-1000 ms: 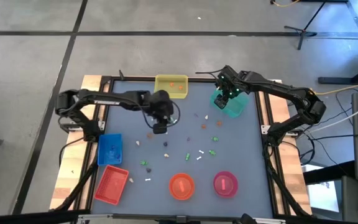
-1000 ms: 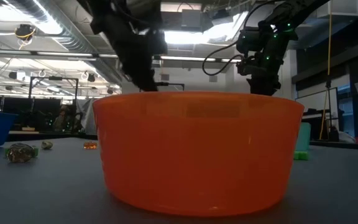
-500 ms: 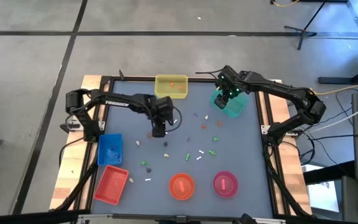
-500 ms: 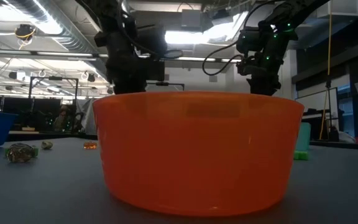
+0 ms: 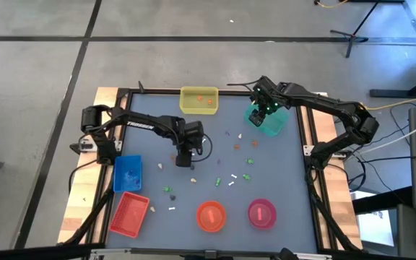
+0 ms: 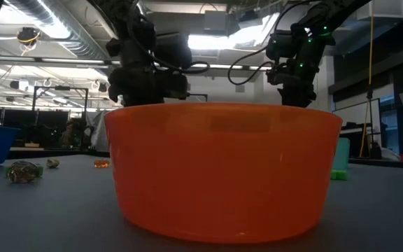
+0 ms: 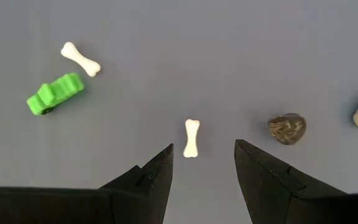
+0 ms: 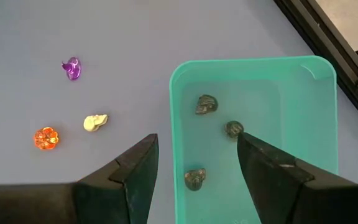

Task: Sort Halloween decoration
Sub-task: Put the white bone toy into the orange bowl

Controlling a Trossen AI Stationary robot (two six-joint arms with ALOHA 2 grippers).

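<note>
The left gripper [image 7: 197, 163] hangs open over one white bone [image 7: 191, 138]; the right gripper [image 8: 196, 149], open, hovers above three dark skulls [image 8: 206, 104] in the teal tray [image 8: 319, 106].

The table top [image 5: 280, 173] is grey-blue. On it sit a yellow tray [image 5: 198, 100], a teal tray [image 8: 253, 137] holding dark grey trinkets [image 8: 207, 104], a blue tray [image 5: 127, 173], a red tray [image 5: 129, 214], an orange bowl [image 6: 222, 168] and a pink bowl [image 5: 261, 213]. White bones [image 7: 191, 137], a green trinket [image 7: 55, 94], a purple one [image 8: 72, 68], an orange pumpkin [image 8: 46, 138].

Teal tray [image 8: 316, 93] directly beneath right pincer; yellow tray [image 5: 199, 100] beyond left pincer; orange bowl [image 6: 222, 168] nearest low camera.
</note>
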